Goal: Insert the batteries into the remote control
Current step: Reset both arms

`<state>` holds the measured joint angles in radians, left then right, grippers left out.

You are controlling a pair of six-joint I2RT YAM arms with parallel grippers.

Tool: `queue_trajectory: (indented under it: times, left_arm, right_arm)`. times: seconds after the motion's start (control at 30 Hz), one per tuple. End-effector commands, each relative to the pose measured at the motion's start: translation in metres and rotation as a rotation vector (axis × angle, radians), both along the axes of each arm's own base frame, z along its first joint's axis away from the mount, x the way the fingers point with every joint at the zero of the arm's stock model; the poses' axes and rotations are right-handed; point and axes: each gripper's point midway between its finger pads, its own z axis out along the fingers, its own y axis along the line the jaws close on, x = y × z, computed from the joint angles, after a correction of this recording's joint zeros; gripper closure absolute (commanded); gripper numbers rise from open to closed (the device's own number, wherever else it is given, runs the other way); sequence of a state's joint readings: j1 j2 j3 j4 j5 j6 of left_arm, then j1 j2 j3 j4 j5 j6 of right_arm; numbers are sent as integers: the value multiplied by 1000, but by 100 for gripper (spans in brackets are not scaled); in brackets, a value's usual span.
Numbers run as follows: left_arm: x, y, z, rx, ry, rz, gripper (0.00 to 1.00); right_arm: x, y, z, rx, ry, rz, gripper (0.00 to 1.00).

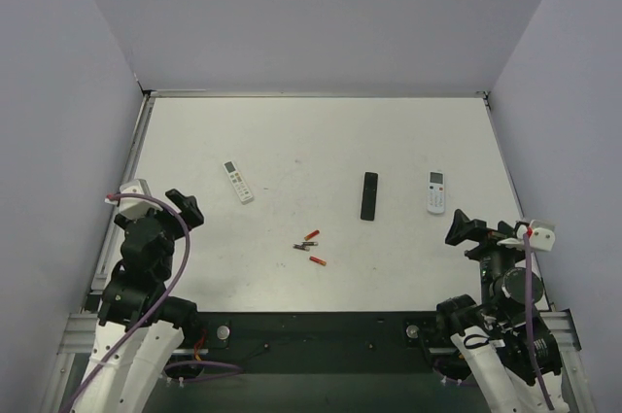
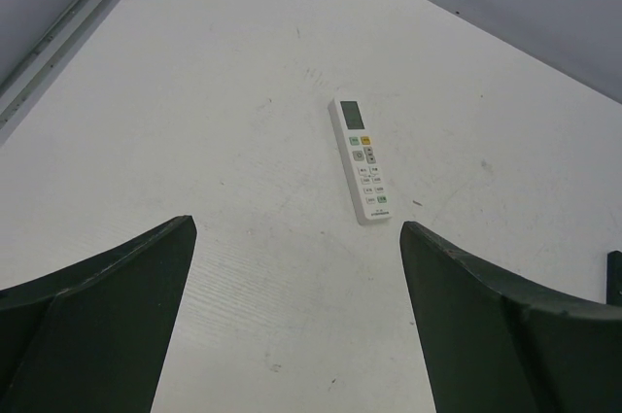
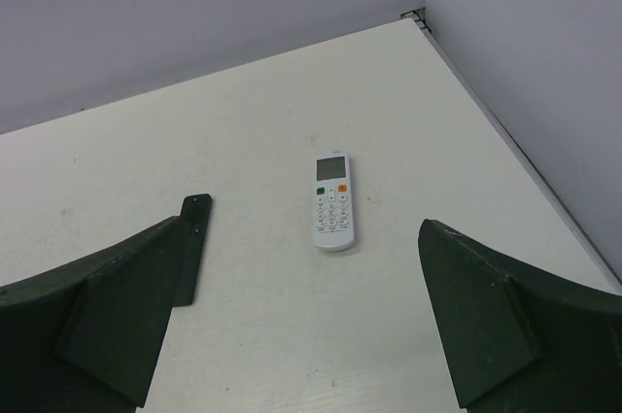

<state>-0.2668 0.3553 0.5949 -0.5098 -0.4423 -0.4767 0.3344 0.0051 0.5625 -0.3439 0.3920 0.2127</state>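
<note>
Two white remotes lie face up on the table. The slim white remote control (image 1: 238, 182) is at the left, ahead of my left gripper (image 1: 185, 207), and shows between its jaws in the left wrist view (image 2: 362, 158). A shorter, wider white remote (image 1: 436, 191) lies at the right, ahead of my right gripper (image 1: 462, 228), and shows in the right wrist view (image 3: 332, 200). Both grippers are open and empty, the left (image 2: 296, 223) and the right (image 3: 301, 223) above bare table. No blue batteries are in view.
A slim black remote (image 1: 369, 195) lies between the white ones; it also shows in the right wrist view (image 3: 194, 248). Two red cells (image 1: 311, 235) (image 1: 318, 260) and two dark grey cells (image 1: 302, 247) lie near the table's middle. Walls stand on three sides.
</note>
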Motion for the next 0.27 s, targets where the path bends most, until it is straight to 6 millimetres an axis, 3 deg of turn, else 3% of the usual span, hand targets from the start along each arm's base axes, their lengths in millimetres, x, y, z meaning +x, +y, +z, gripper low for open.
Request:
queue_trajectory:
  times: [0.0,0.23]
  left_arm:
    - [5,5,14,-10,-61,23,3]
    - [8,6,11,-22,-55,21,3]
  right_arm:
    - [-7,-1,22,20,-114,12,0]
    - [-8,-1,24,20,-117,17,0]
